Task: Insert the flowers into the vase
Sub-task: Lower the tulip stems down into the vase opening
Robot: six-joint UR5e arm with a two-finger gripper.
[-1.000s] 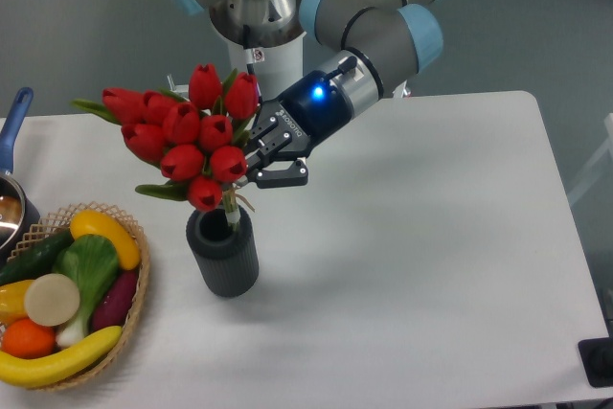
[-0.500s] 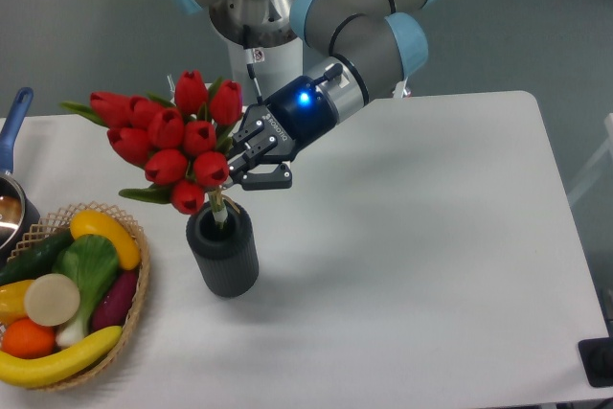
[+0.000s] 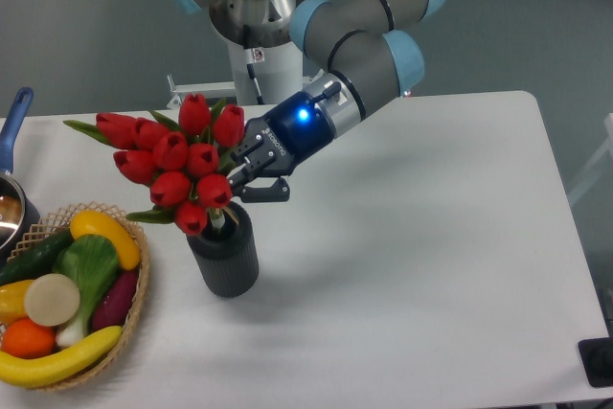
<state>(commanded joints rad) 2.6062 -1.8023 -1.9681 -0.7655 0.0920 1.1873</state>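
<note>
- The pincer (image 3: 241,179) is clamped on the stems just beneath the flowers (image 3: 177,162), so their ends can drop into the vase (image 3: 224,261).
- Stem tips already sit inside its mouth; the vase stands on the desk (image 3: 431,237), beside the fruit basket (image 3: 134,313).

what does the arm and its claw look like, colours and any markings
The arm is built of fat grey tube segments with light blue caps at the joints and a silver collar near the top. Its wrist ends in a dark blue-black section with a glowing blue light and a silver ring behind it. The claw is black, with two short fingers and small white lettering too small to read. A thin black cable runs along the wrist.
</note>
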